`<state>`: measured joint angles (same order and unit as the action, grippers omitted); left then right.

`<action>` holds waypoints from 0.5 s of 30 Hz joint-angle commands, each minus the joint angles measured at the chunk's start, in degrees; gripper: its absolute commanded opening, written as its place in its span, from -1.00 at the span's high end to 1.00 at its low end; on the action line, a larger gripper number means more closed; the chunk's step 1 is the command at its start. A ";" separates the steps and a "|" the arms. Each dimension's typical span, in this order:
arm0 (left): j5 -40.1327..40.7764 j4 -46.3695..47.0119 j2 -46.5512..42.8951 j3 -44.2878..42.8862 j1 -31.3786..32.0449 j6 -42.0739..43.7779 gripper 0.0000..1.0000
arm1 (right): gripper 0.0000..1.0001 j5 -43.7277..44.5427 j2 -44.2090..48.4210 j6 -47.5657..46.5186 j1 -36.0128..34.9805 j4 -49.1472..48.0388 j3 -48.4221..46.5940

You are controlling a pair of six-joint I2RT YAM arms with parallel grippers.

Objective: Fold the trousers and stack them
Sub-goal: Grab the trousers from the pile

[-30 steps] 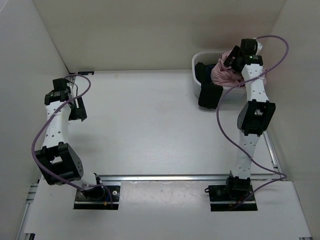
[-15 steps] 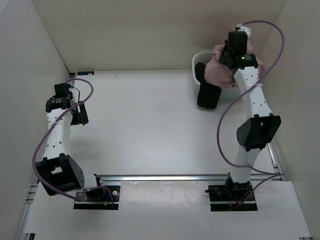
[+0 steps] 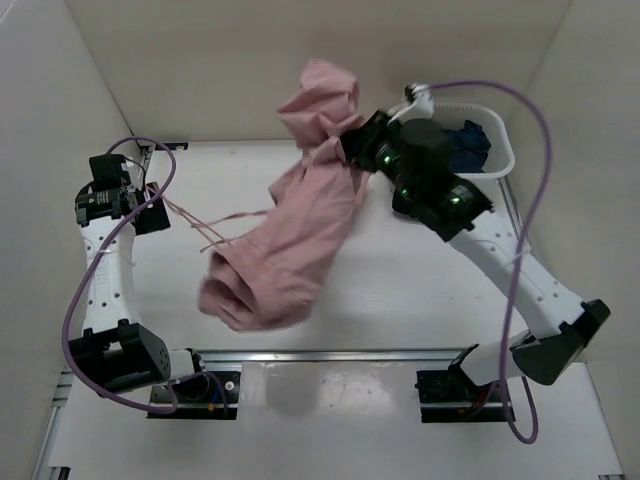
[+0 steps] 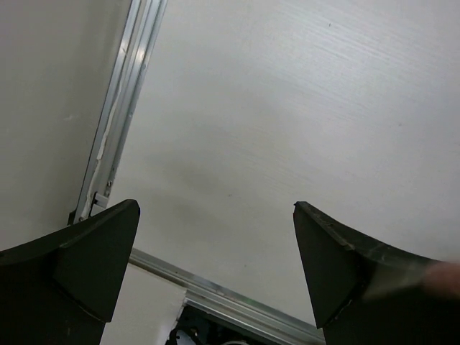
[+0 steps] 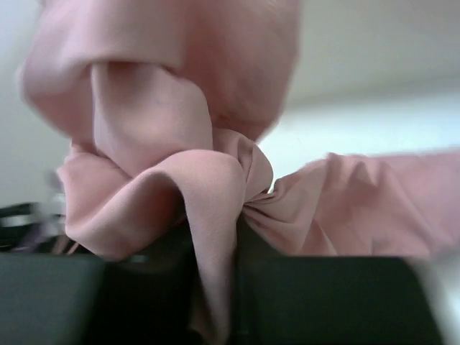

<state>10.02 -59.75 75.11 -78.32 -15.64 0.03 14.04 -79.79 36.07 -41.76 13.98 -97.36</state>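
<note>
While my right fingers (image 3: 352,150) pinch the trousers (image 3: 290,240) above the worktop's (image 3: 400,290) far edge, their length slants toward its near-left corner; my left fingers (image 4: 215,212), spread and empty, sit nearer that loose end.

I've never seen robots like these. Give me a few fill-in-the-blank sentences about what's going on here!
1. The right gripper is shut on trousers whose colour is ____.
2. The left gripper stands ____ and holds nothing.
3. The dark blue garment lies in the white basket, at the far ____ corner of the table.
Missing words: pink; open; right.
</note>
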 commanded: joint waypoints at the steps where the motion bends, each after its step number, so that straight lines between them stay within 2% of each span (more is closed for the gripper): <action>1: -0.79 -0.72 0.39 -4.11 -0.18 -0.03 -1.00 | 0.42 4.60 -3.09 13.40 0.62 5.35 11.11; 2: -0.79 -0.72 0.39 -4.64 -0.18 -0.03 -1.00 | -0.37 3.37 -3.09 13.41 1.32 5.36 16.97; 3: -0.27 -0.72 0.91 -4.64 -0.18 -0.03 -1.00 | -0.65 2.05 -3.09 15.41 1.94 6.92 19.12; 5: 0.26 -0.72 0.91 -3.24 -0.18 -0.03 -1.00 | -0.90 2.04 -3.62 16.13 4.04 13.77 23.51; 7: -0.26 -0.72 0.22 -0.45 -0.18 -0.03 -1.00 | -0.98 3.27 -3.62 16.92 6.67 18.78 25.81; 9: -1.05 -0.72 -0.31 1.94 -0.18 -0.03 -1.00 | -0.98 5.02 -2.13 12.47 6.69 18.81 27.66; 10: -1.06 -0.72 -0.32 4.12 0.34 -0.03 -1.00 | -0.98 6.25 -2.13 5.65 5.38 19.41 27.66; 13: -2.63 -0.72 -0.32 6.25 0.87 -0.03 -1.00 | -0.98 9.07 -3.44 -6.84 -0.14 22.66 23.02; 15: -4.30 -0.72 0.21 6.78 2.27 -0.03 -1.00 | -0.98 7.15 -6.25 -9.87 -2.53 26.53 20.82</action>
<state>8.80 -60.66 75.79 -71.70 -14.90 0.01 20.14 -86.15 36.84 -40.03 36.93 -71.40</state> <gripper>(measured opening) 0.998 0.989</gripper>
